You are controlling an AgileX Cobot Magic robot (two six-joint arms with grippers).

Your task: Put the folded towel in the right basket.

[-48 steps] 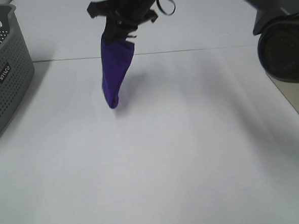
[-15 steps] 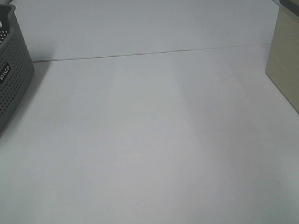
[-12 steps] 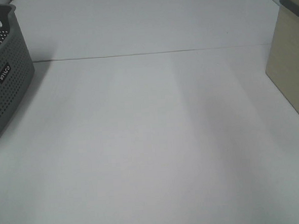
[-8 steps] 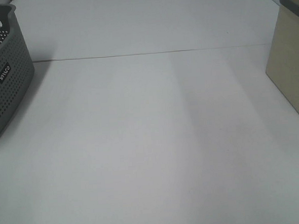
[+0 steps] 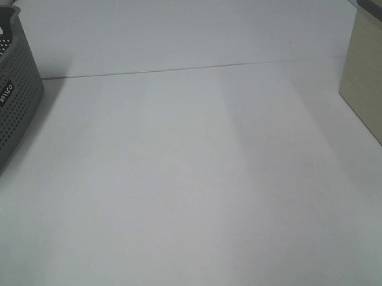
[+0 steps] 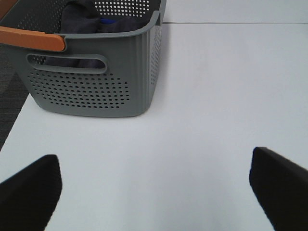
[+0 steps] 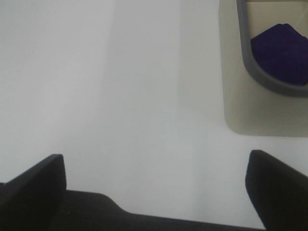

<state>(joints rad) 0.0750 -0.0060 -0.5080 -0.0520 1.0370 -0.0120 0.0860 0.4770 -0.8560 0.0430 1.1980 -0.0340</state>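
Observation:
The folded purple towel (image 7: 283,50) lies inside the beige right basket (image 7: 250,103), seen from above in the right wrist view. The same basket (image 5: 371,73) stands at the right edge of the exterior high view; the towel is hidden there. My right gripper (image 7: 154,192) is open and empty, above the white table to the side of the basket. My left gripper (image 6: 154,192) is open and empty, over the table near the grey left basket (image 6: 91,91). Neither gripper shows in the exterior high view.
The grey perforated basket (image 5: 3,96) stands at the left edge of the exterior high view and holds dark cloth (image 6: 84,19). An orange handle (image 6: 31,38) lies across its rim. The white table (image 5: 193,182) spans the views, with a seam across its far part.
About 3 s ago an arm hung the purple towel over the table's far middle. Over the last second both arms stay out of the exterior high view, and my right gripper is moving.

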